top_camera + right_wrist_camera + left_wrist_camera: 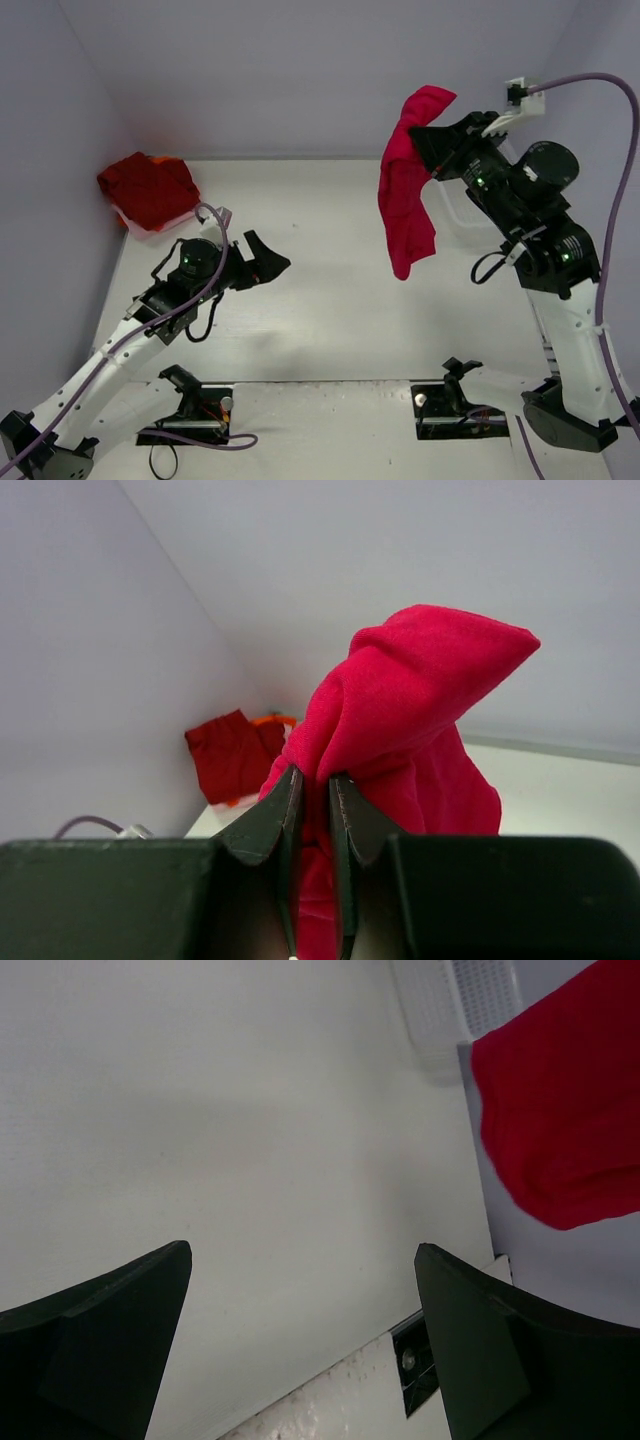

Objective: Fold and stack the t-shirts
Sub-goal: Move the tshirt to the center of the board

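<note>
My right gripper [428,140] is shut on a bright red t-shirt [405,190] and holds it high above the table's far right; the cloth hangs down bunched. In the right wrist view the shirt [420,710] bulges out past the closed fingers [270,820]. It also shows at the upper right of the left wrist view [565,1100]. A darker red t-shirt bundle [148,188] lies at the far left corner, also in the right wrist view [230,755]. My left gripper [268,258] is open and empty above the table's left middle, its fingers [110,1330] wide apart.
A white mesh basket [455,995] stands at the far right, partly behind the hanging shirt and my right arm. White walls close the table at back and sides. Two black mounts [450,400] sit at the near edge.
</note>
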Controlling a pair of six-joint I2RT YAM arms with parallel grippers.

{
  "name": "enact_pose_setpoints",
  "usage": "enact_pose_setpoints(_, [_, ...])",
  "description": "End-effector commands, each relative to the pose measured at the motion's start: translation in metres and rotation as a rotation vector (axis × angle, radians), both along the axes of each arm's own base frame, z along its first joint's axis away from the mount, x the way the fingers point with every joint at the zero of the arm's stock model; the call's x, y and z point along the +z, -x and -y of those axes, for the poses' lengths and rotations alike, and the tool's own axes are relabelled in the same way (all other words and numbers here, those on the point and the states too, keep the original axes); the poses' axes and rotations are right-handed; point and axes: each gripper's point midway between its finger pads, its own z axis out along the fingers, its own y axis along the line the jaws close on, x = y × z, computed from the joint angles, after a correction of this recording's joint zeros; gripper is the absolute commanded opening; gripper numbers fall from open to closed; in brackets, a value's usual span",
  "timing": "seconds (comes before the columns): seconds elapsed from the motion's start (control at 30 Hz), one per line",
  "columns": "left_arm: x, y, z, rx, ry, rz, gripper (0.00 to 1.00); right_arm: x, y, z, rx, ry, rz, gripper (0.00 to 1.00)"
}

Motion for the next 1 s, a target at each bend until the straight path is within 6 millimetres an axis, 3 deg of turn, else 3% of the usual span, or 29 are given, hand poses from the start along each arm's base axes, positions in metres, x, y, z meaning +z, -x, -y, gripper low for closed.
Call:
enact_pose_setpoints(0.0, [0.06,-0.02,0.018,-0.034,0.112,0.221,0.88,0.027,0.002,-0.017,0.086,-0.056,0.085,0.0])
enact_pose_setpoints(0.17, [0.085,-0.027,0.072,-0.268,0.241,0.265,0.87,0.039,0.004,-0.02,0.104,-0.065,0.108,0.0])
enact_pose_setpoints(0.33, [0.076,-0.034,0.106,-0.391,0.371,0.244,0.86,0.051,0.009,-0.017,0.103,-0.08,0.13,0.0])
enact_pose_setpoints(0.43, [0.062,-0.037,0.112,-0.407,0.392,0.237,0.81,0.059,0.011,-0.015,0.098,-0.087,0.15,0.0])
enact_pose_setpoints(0.5, [0.046,-0.04,0.112,-0.397,0.388,0.223,0.7,0.063,0.012,-0.016,0.106,-0.09,0.157,0.0])
enact_pose_setpoints(0.57, [0.046,-0.044,0.113,-0.386,0.403,0.256,0.63,0.068,0.015,-0.017,0.12,-0.092,0.167,0.0])
enact_pose_setpoints(0.6, [0.038,-0.047,0.114,-0.381,0.399,0.249,0.63,0.069,0.015,-0.018,0.123,-0.093,0.168,0.0])
enact_pose_setpoints(0.8, [0.037,-0.064,0.121,-0.361,0.442,0.307,0.63,0.057,0.011,-0.021,0.127,-0.09,0.136,0.0])
enact_pose_setpoints(0.97, [0.04,-0.067,0.134,-0.396,0.605,0.317,0.63,0.045,0.005,-0.021,0.115,-0.081,0.108,0.0])
